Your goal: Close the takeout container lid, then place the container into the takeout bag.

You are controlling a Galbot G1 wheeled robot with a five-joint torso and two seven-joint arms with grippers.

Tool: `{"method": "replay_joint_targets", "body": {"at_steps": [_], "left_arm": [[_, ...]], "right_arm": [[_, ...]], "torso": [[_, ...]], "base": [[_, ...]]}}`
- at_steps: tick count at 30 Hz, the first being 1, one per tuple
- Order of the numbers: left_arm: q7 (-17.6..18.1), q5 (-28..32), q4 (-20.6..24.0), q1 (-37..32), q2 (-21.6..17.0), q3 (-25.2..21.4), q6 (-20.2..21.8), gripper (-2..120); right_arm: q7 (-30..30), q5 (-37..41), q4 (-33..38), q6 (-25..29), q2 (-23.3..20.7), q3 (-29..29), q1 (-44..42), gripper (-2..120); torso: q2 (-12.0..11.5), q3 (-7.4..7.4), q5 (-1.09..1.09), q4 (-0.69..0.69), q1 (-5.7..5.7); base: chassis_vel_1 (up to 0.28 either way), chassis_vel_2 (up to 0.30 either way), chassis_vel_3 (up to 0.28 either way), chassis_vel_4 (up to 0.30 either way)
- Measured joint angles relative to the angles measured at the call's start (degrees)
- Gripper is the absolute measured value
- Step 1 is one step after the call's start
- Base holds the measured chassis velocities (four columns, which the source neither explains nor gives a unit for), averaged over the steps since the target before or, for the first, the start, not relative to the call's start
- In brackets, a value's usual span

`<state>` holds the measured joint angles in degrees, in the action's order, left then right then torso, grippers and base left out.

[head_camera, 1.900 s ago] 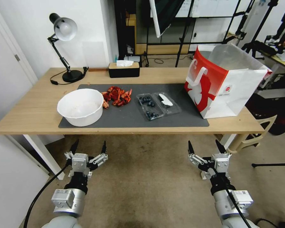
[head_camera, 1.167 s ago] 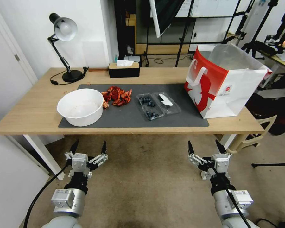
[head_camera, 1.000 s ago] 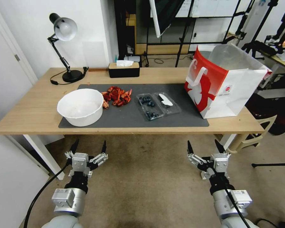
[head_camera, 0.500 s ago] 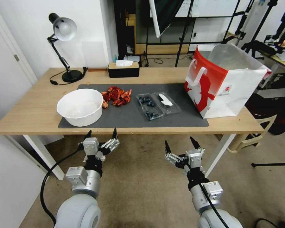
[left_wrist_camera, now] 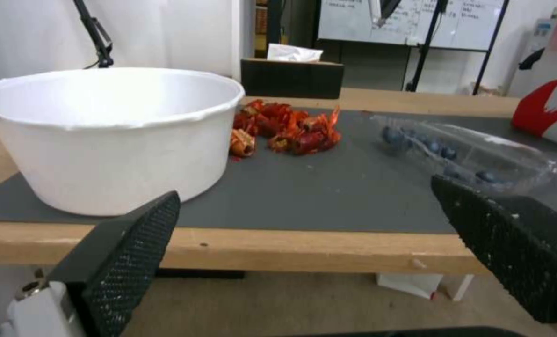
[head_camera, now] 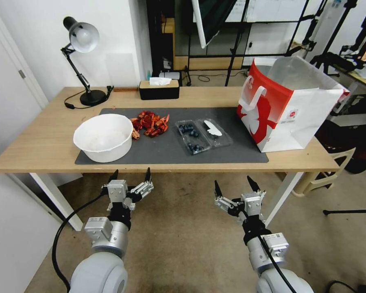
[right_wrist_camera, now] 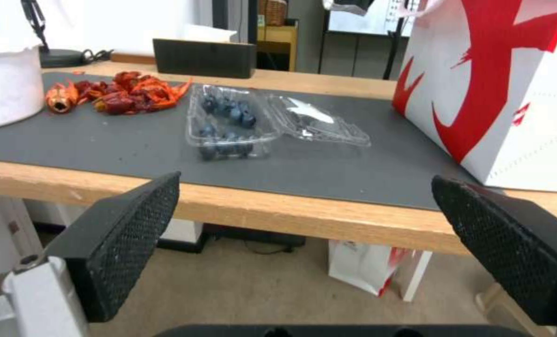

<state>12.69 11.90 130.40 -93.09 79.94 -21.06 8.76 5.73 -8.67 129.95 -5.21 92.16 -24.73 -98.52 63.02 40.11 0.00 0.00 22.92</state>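
The long light-wood counter (head_camera: 49,142) carries a dark grey rectangular mat (head_camera: 166,150). At its far right stands the large red-and-white paper takeout bag (head_camera: 288,110), mouth open upward. On the left of the mat sits a round white bowl (head_camera: 103,137), with a heap of red crayfish (head_camera: 150,123) just beyond it to the right. Between crayfish and bag lies the small clear plastic clamshell takeout container (head_camera: 192,137) holding dark blueberries, its clear labelled lid (head_camera: 215,131) folded out flat on the right, toward the bag. Its long axis runs near-to-far, angled slightly.

Both arms are held just short of the counter's near edge. The right gripper (head_camera: 236,188), fingers spread wide and empty, is nearer the container, which lies ahead and slightly left of it. The left gripper (head_camera: 130,176), equally wide open and empty, faces the bowl.
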Motion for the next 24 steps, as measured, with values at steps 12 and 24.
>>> {"method": "replay_joint_targets", "body": {"at_steps": [12, 24], "left_arm": [[-1.65, -0.22, -1.35, -0.12, -1.25, -0.83, -0.08, 100], [-2.31, -1.02, -2.32, -1.31, -0.42, -2.17, -1.82, 100]], "right_arm": [[-0.32, 20.21, 2.01, -6.42, -1.58, -2.04, 6.32, 100], [-9.48, 50.42, -4.51, -13.82, -6.68, -0.85, 19.34, 100]], "torso": [[0.00, -0.01, 0.00, 0.01, 0.00], [0.00, 0.00, 0.01, 0.00, 0.00]], "base": [[0.000, 0.000, 0.000, 0.000], [0.000, 0.000, 0.000, 0.000]]}}
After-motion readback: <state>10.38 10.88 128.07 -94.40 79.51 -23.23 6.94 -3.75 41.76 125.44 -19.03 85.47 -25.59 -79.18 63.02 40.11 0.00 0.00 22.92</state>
